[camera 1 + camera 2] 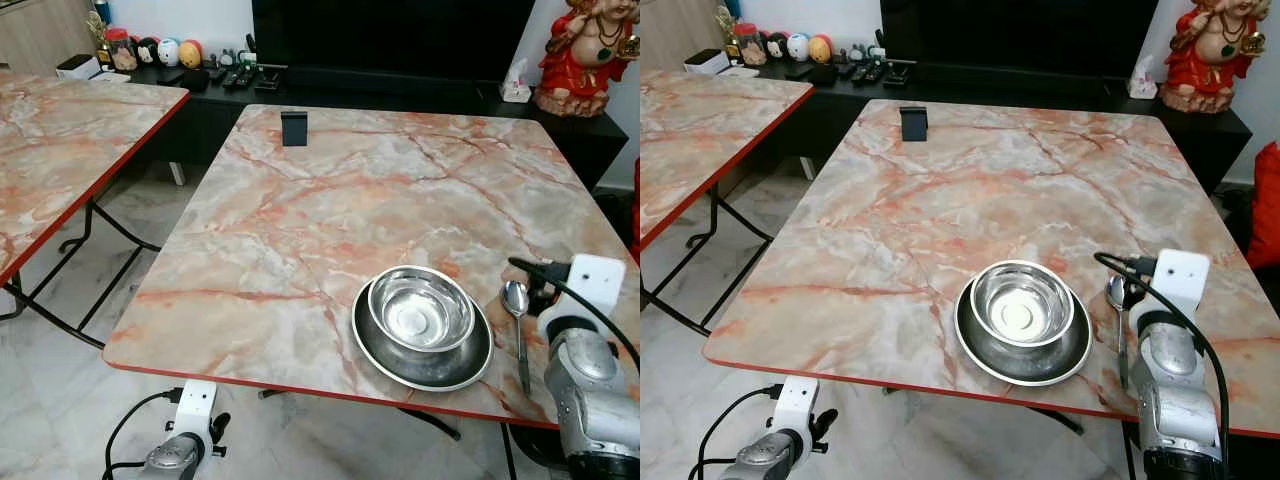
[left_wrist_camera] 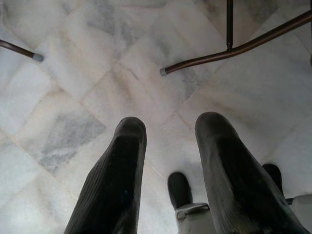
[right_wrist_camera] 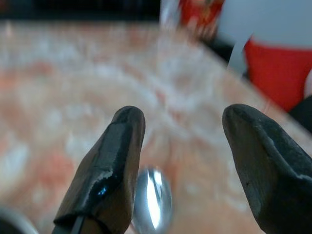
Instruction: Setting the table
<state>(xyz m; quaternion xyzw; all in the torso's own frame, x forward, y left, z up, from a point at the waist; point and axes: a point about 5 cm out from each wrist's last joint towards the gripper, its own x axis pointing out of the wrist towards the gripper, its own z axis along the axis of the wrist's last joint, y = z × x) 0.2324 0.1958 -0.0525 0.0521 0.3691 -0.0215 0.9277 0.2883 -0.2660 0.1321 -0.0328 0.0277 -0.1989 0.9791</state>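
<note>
Spoon lies flat on the desk, lower right of the left eye frame, just beside the right rim of the steel plate; steel bowl sits nested in that plate; spoon and plate look close but apart, can't confirm a gap at the bowl end.

Long axis of spoon runs near-to-far: bowl end at the far end (upper in frame), handle trailing toward the near red desk edge.

Right end effector is over the desk at the right side, just right of the spoon and slightly above; fingers spread wide, holding nothing; right wrist view has the spoon's shiny bowl low between the two fingers, nearer the one on that frame's left; view is blurred, so exact height over the spoon is unclear.

Left end effector hangs below desk level at lower left of the eye views, over the marble floor, fingers parted, empty; well apart from the place setting.

Judgement: right arm is the near one by a wide margin; the spoon already lies beside the plate, so this reads as just placed or about to be nudged; any regrasp needs the fingers straddling the handle across its long axis, slightly left of the current line.
</note>
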